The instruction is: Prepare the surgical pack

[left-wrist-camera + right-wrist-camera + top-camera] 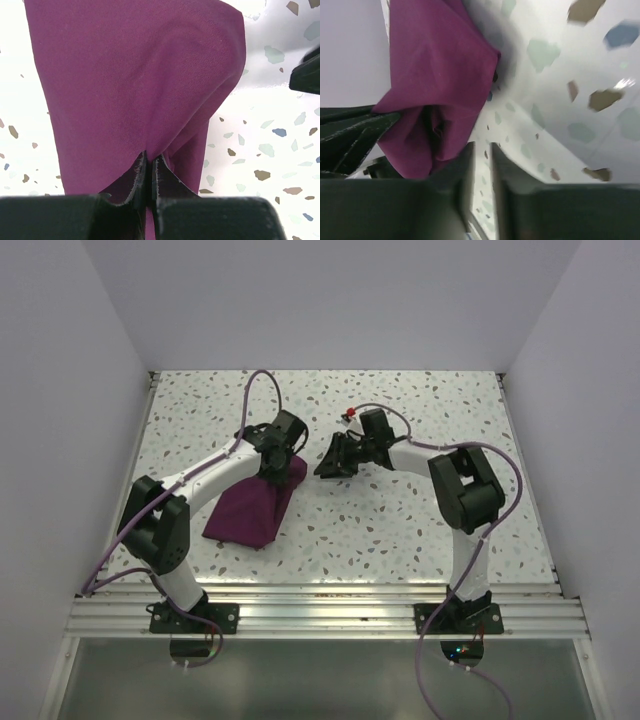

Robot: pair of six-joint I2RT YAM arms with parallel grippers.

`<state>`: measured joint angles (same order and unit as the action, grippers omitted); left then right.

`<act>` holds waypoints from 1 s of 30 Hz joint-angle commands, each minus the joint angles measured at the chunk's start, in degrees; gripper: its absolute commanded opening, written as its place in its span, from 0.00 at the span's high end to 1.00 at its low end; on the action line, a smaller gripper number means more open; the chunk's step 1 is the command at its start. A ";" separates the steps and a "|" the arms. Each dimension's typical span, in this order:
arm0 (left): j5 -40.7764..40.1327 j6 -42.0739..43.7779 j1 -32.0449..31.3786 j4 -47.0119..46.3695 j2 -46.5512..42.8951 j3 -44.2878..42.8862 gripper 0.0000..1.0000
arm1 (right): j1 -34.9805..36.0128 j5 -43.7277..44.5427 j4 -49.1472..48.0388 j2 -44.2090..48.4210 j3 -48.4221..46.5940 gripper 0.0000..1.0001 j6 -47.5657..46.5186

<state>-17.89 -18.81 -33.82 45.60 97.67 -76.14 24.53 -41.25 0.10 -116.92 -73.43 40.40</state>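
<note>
Your left claw [149, 167] pinches the cloth [135, 75]; your right claw [482, 155] is parted, empty, just beside it.

Top view: bright, even overhead lighting; soft shadows lie beneath both arms on the table [400, 530]. Left wrist view: table overexposed to near white; surgical pack [135, 75] sharp, left pincer [149, 165] blurred at close range. Right wrist view: soft throughout, table flecks smeared.
</note>
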 commanded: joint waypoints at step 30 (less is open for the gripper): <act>6.46 1.67 -0.89 -1.22 -1.78 -2.44 1.00 | 14.05 25.16 -54.50 -11.74 8.04 1.00 36.14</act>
<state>-14.26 -18.17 -33.85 45.60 97.23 -76.18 37.71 -24.16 -46.15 -127.26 -64.38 73.38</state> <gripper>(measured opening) 0.062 0.009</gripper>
